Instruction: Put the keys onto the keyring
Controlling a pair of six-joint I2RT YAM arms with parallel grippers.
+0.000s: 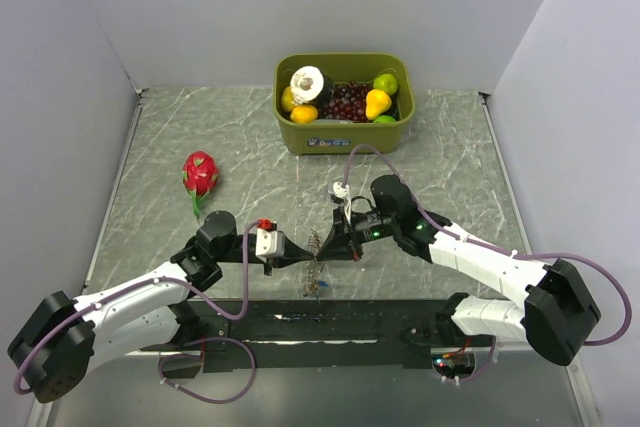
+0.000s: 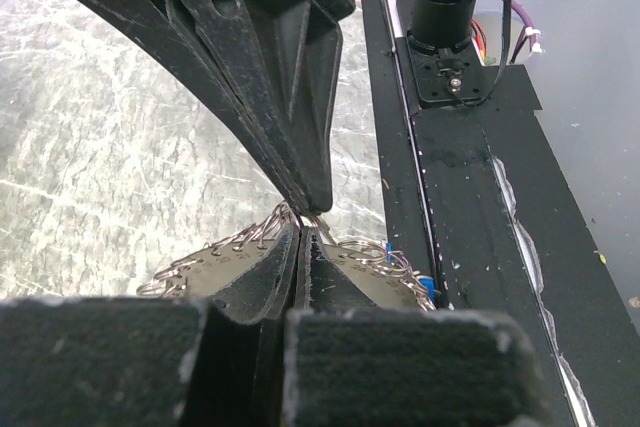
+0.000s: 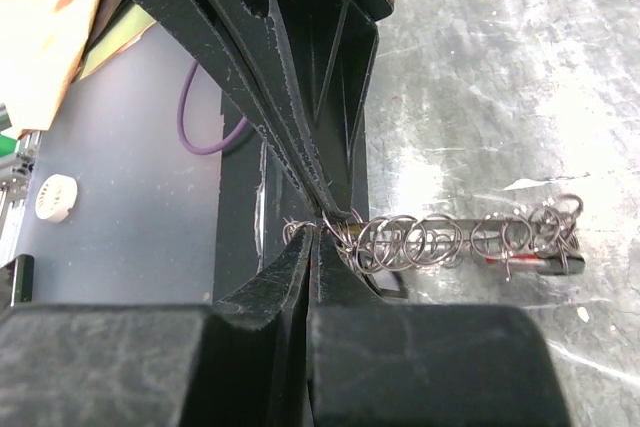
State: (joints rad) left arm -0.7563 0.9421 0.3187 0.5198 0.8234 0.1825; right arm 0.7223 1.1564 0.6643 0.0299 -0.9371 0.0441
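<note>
Keyring (image 3: 430, 242): chain-rimmed wire loop at the centre front of the tabletop (image 1: 200, 127).
Left pincer (image 2: 303, 219): jaws narrow, clamped on the rim, links spilling out on either side.
Right pincer (image 3: 322, 219): jaws narrow, clamped on the rim.
The two tips nearly meet.

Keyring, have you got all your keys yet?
Hard to say. Left fingers and right fingers are both shut on the keyring, holding it between them. Blue bits, maybe keys, sit at its rim. No other keys show, so threading seems mostly left.
</note>
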